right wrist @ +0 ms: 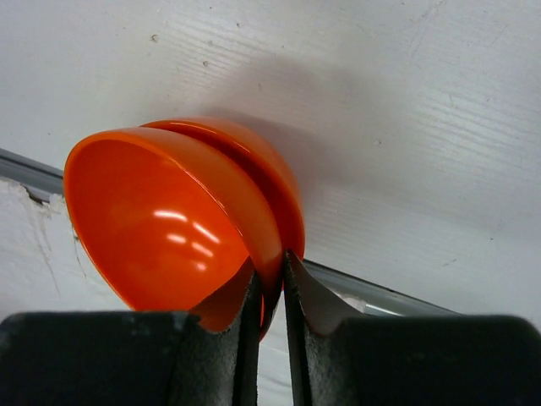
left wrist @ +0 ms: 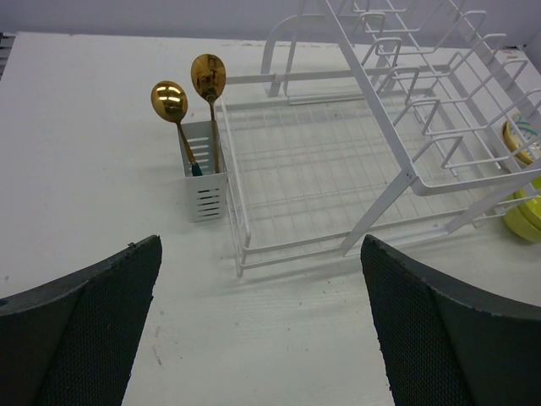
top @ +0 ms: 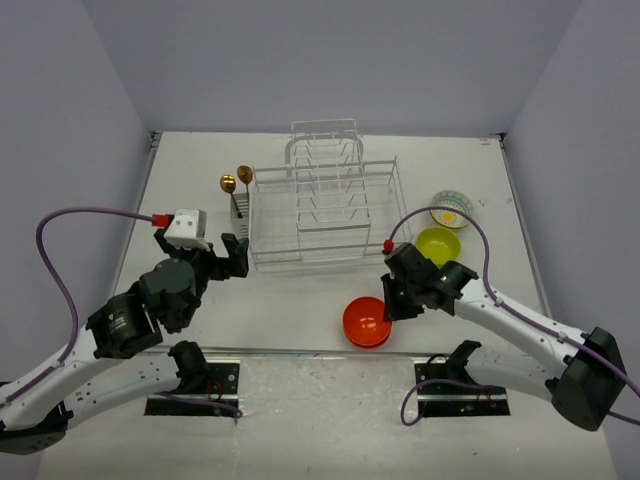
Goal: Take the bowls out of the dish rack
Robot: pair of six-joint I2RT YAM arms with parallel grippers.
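Note:
The white wire dish rack stands at mid-table with no bowl showing in it. An orange-red bowl sits tilted near the front edge, nested in a second orange-red bowl. My right gripper is shut on the upper bowl's rim, one finger inside and one outside. A lime-green bowl and a pale patterned bowl rest on the table right of the rack. My left gripper is open and empty, just off the rack's front left corner.
Two gold spoons stand in a small white slotted holder on the rack's left side. The table's front edge with its metal strip runs right in front of the orange-red bowls. Grey walls enclose the table.

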